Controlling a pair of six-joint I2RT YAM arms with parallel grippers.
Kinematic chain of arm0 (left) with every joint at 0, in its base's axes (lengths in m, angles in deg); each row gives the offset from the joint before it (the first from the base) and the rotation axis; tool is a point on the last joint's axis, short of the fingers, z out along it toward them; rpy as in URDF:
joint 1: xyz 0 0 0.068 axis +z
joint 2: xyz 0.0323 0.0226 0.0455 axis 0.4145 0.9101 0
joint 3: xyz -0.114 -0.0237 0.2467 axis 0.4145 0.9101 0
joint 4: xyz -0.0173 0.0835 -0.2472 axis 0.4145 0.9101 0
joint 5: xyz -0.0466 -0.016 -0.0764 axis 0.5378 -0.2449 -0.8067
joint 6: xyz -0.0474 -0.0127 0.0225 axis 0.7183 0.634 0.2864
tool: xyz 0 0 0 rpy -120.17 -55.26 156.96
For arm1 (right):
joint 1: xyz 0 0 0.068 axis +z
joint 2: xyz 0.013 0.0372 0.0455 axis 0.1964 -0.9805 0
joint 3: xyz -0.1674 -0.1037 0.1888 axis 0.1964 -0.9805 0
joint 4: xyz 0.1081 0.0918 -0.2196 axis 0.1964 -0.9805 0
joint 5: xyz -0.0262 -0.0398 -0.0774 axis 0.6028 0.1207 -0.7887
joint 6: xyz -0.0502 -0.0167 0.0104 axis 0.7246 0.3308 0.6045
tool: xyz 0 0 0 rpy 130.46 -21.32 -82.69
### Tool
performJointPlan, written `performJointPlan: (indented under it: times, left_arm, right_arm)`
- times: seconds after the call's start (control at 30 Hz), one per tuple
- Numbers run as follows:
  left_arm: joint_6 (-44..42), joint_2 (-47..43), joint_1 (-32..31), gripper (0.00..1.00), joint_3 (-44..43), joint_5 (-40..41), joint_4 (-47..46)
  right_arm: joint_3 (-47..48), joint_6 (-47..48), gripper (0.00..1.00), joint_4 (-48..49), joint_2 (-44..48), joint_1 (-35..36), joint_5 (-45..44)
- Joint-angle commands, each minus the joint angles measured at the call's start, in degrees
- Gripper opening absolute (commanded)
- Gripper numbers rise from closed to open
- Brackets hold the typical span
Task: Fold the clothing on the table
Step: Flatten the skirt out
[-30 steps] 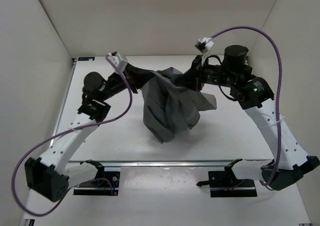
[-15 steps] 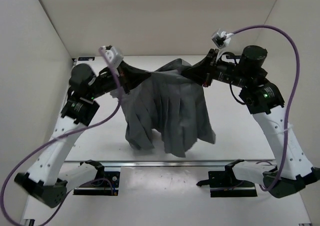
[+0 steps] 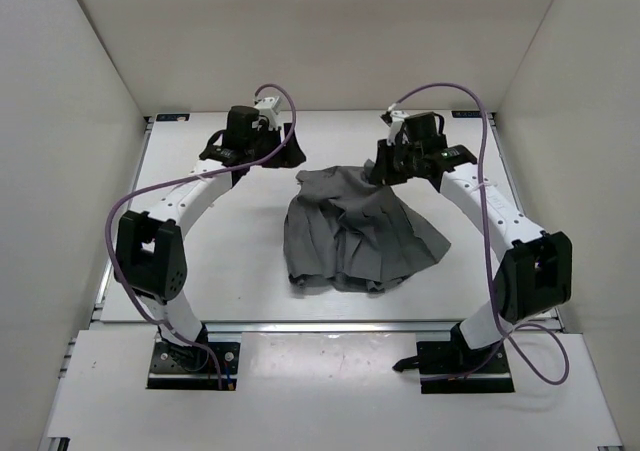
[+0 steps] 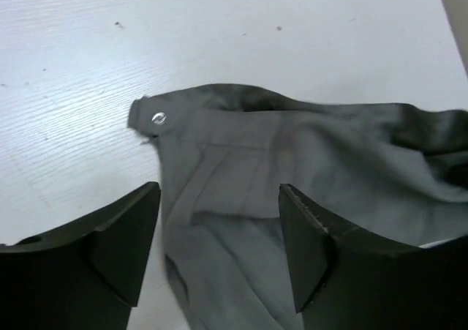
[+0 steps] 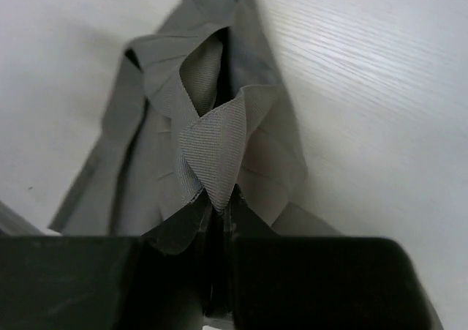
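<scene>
The mid-grey pleated fabric skirt lies crumpled about the middle of the flat matte white surface, a little to the right of centre. Its narrow waistband is turned toward the far edge and its flared hem toward the near edge. The garment's length therefore runs far to near, and the waistband lies roughly parallel to the far edge.

The right pincer is at the right end of the waistband. Its wrist view shows it clamped on a twisted fold of the grey cloth, the jaws pressed together with the fabric rising out from between them.

The left pincer stands open and holds nothing. It sits just beyond the waistband's left end, on the side of the far left corner. From its own wrist camera, that end of the waistband, marked by a small round metal stud, lies just ahead of the spread fingers, somewhat toward the left one. The pleated cloth runs on between and beneath them. The fingers do not touch the fabric.

The next move probably turns on this left end. It lies close in front of the open left pincer, which is much the nearer one, so only a short reach toward the near right should be needed to grip the band opposite the right pincer.
</scene>
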Motion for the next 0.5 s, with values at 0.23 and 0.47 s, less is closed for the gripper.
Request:
performJointPlan:
  times: [0.23,0.47]
  left_arm:
    - [3.6,3.7,2.1,0.83,-1.7,1.9,-1.8]
    - [4.5,10.9,0.2,0.87,-4.2,0.6,-0.6]
  right_arm:
    - [-3.1,-3.5,0.03,-3.3,-1.9,-9.1,-11.4]
    - [1.5,-3.1,0.59,-6.9,-6.1,-11.5,-15.7]
